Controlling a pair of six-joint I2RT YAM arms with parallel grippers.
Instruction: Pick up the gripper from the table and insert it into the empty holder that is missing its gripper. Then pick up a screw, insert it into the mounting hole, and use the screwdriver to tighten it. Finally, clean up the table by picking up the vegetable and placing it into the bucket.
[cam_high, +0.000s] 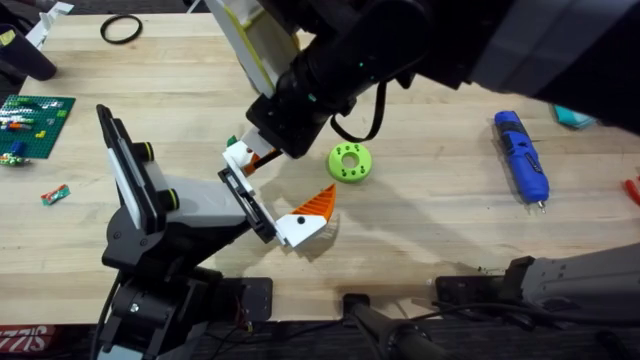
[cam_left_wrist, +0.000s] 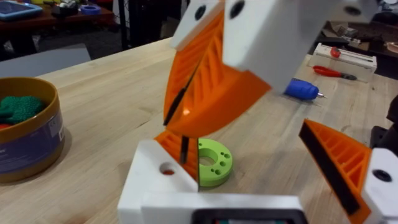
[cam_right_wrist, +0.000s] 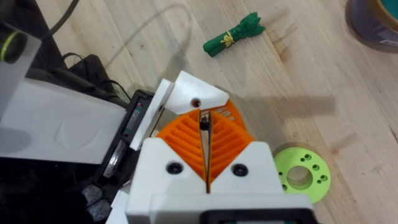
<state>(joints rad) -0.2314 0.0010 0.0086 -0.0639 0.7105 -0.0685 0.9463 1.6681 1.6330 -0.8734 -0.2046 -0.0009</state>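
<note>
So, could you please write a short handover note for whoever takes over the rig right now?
Right gripper: shut on a small dark screw, just off the mounting hole.
Left gripper: open.
Done: the small white plastic finger piece with orange ribs appears seated in the black slotted holder.
Left: insert the screw, tighten it with the bright blue pen-shaped screwdriver lying on the table, then put the green bundled vegetable into the brown-rimmed bucket.

screwdriver: 1 | green disc: 1 | black ring: 1 | green brick plate: 1 | vegetable bundle: 1 | bucket: 1
</note>
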